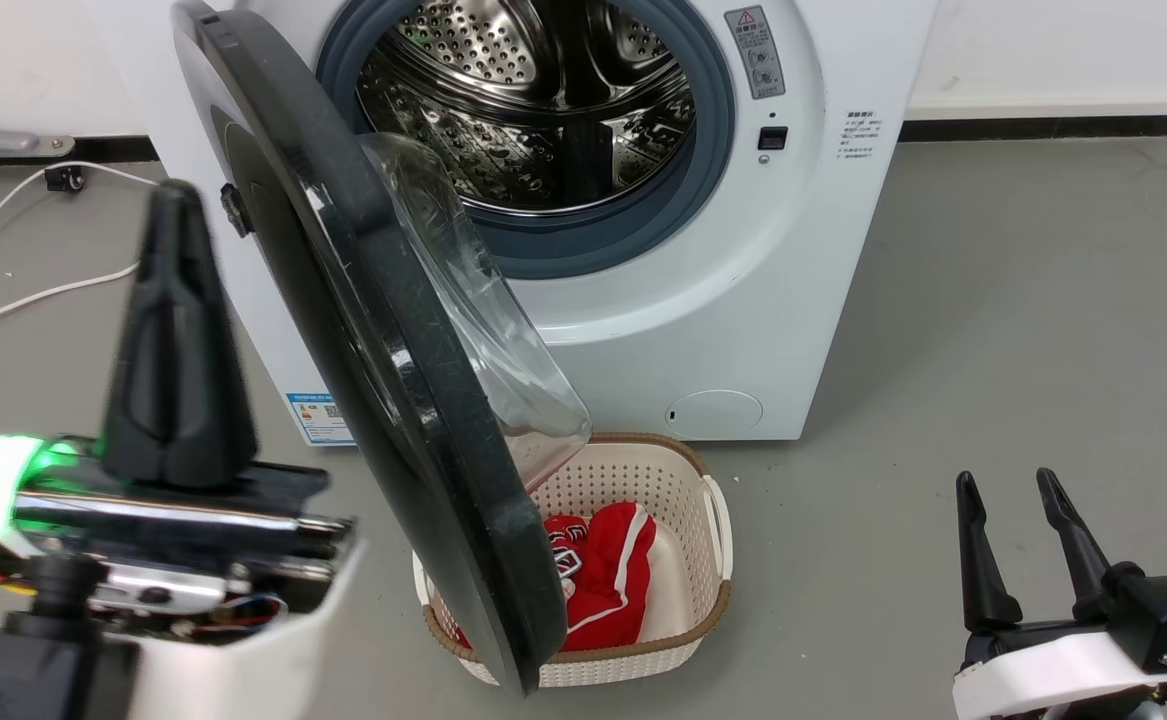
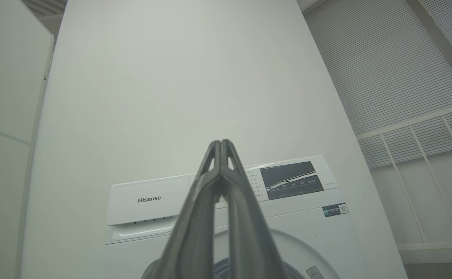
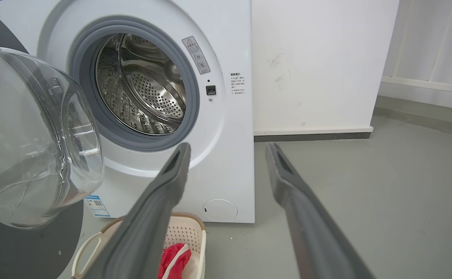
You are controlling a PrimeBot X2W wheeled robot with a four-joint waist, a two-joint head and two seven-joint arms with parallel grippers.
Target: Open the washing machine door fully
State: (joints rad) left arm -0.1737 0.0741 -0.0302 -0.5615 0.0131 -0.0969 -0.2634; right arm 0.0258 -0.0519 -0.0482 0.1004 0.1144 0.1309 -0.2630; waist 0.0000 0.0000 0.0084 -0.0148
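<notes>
Plainly we saw the door swung well out from the washing machine, over the basket at its foot; our left end effector was clenched on nothing, our right end effector released.

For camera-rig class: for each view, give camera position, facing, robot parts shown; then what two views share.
Head view: on the head, looking down at the washing machine door; left gripper, right gripper.
Left wrist view: left wrist, looking up at the control panel; shut left gripper.
Right wrist view: right wrist, facing the drum; open right gripper.
Head and right wrist share the basket.
</notes>
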